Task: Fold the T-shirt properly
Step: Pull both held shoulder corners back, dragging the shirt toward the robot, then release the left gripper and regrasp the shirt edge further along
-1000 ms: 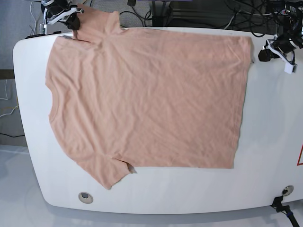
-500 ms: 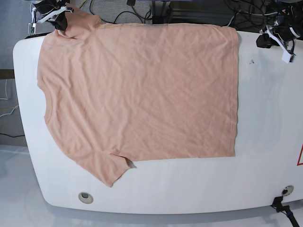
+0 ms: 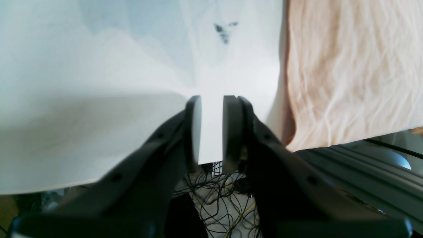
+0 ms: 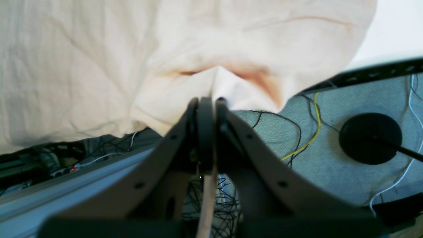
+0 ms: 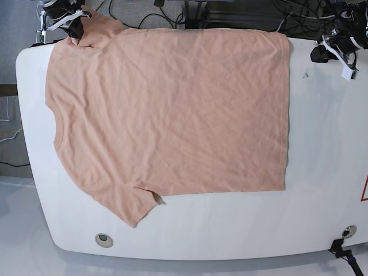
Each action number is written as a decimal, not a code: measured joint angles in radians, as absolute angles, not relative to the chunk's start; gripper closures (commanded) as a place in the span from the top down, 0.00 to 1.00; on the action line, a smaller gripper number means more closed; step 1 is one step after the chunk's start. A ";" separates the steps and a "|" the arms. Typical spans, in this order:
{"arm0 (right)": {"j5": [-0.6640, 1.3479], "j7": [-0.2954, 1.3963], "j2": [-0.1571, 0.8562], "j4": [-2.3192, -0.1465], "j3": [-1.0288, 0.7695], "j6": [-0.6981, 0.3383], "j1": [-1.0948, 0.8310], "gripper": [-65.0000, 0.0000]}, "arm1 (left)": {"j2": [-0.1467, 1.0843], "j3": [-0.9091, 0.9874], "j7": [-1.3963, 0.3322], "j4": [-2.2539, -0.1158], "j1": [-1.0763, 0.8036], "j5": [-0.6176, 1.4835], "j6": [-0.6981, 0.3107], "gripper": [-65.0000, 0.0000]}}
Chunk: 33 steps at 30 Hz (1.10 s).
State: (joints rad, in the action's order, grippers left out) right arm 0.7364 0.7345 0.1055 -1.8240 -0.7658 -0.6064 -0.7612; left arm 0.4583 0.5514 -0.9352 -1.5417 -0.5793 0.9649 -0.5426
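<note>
**Left gripper opens, empty, after shirt slides across the counter**

You are watching the T-shirt (image 5: pixel 167 109) lying spread flat on the counter (image 5: pixel 328 172), now sitting further toward the right arm's side than a second ago. Your left gripper (image 3: pixel 211 132) is standing slightly parted and empty just beside the hem. Your right gripper (image 4: pixel 207 109) is still pinching the far sleeve at the counter's edge. The layout is looking done; folding is likely coming next.

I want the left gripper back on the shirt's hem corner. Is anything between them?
Nothing visible. The left gripper, open and empty, hovers at the table's far edge; only bare tabletop separates it from the T-shirt.
</note>
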 measured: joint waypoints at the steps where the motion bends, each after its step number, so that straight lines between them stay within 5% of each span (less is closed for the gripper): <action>1: 0.737 0.734 0.105 -1.824 -0.766 -0.607 -0.761 0.01 | 0.458 0.551 -0.935 -1.542 -0.579 0.965 -0.543 0.15; 9: 0.737 0.735 0.105 -1.824 -0.766 -0.607 -0.763 0.01 | 0.461 0.551 -0.942 -1.706 -0.641 0.964 -0.546 0.16; 16: 0.737 0.735 0.105 -1.824 -0.766 -0.607 -0.763 0.01 | 0.458 0.551 -0.943 -1.745 -0.652 0.966 -0.547 0.45; 22: 0.737 0.735 0.105 -1.824 -0.766 -0.606 -0.762 0.01 | 0.461 0.535 -0.995 -1.745 -0.651 0.961 -0.691 0.46; 33: 0.736 0.760 0.105 -1.824 -0.766 -0.606 -0.751 0.01 | 0.432 0.430 -0.997 -1.752 -0.663 0.755 -0.693 0.46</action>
